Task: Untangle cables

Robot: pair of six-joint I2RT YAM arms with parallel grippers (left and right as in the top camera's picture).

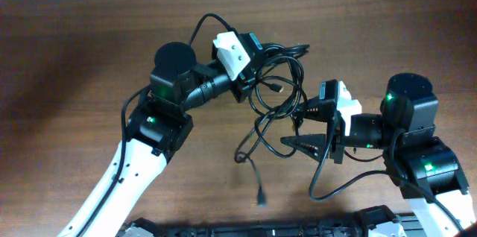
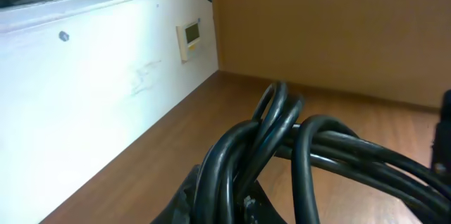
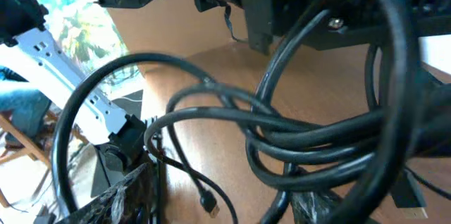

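Observation:
The cables (image 1: 279, 80) are a bundle of thin black cords, looped between the two grippers above the brown table (image 1: 74, 51). My left gripper (image 1: 250, 73) is shut on one end of the bundle; in the left wrist view the cords (image 2: 282, 139) rise out of its jaws (image 2: 243, 199). My right gripper (image 1: 292, 129) is open at the lower end of the loops. In the right wrist view the cables (image 3: 310, 136) hang in front of its spread fingers (image 3: 218, 203), some draped at the right finger. One strand hangs down to a plug (image 1: 262, 196), which also shows in the right wrist view (image 3: 209, 206).
A white wall with a small panel (image 2: 189, 35) runs along the table's far side in the left wrist view. The arms' own thicker black wires (image 1: 335, 185) loop near the right arm. A dark rail (image 1: 261, 229) lies along the front edge.

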